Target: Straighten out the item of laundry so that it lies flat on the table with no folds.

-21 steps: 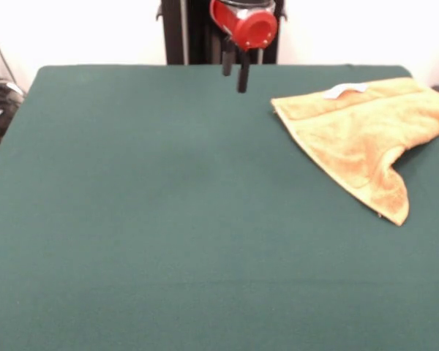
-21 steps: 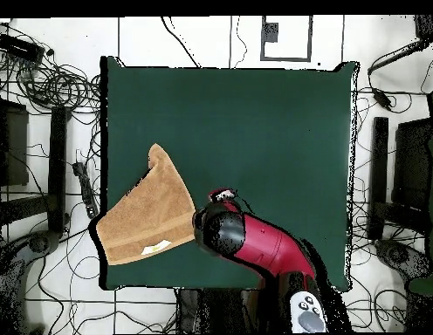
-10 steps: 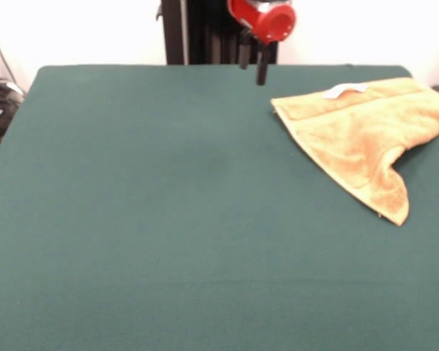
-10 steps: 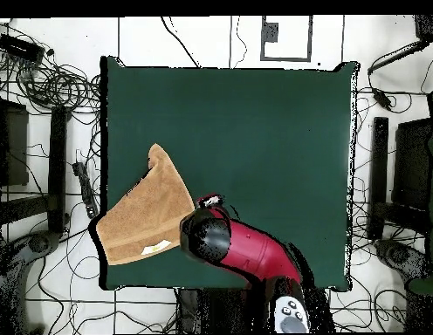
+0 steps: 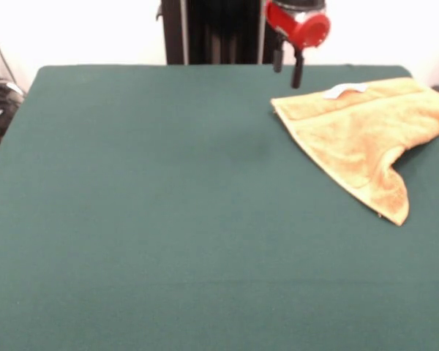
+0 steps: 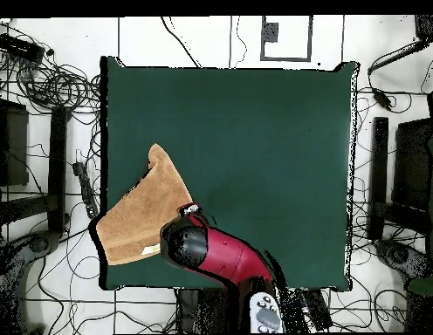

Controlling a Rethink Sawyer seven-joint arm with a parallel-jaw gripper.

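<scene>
The orange-yellow towel (image 5: pixel 364 137) lies at the right side of the bench (image 5: pixel 168 219) in the front view, close to the far right corner. It is folded into a rough triangle: one long edge runs from a corner near the middle-right of the far side down to a point that reaches toward the camera, and near that point the cloth curls over itself in a small raised fold. Its right end reaches the bench's right edge. A small white tag (image 5: pixel 344 90) sits on its far edge.

In the overhead view the towel (image 6: pixel 141 214) occupies the lower left part of the bench (image 6: pixel 255 131), with its outer corner spilling slightly past the left edge and its point aimed toward the top edge of the picture.

The end effector (image 5: pixel 287 67) hangs above the far edge, just beside the towel's far left corner and not touching the cloth. Its two dark fingers (image 5: pixel 297 72) point down with a clear gap between them, spread apart and holding nothing. From overhead, the red arm (image 6: pixel 224 255) covers part of the towel's inner edge.

All the rest of the green surface is bare, a wide stretch to the left and front of the towel in the front view.
</scene>
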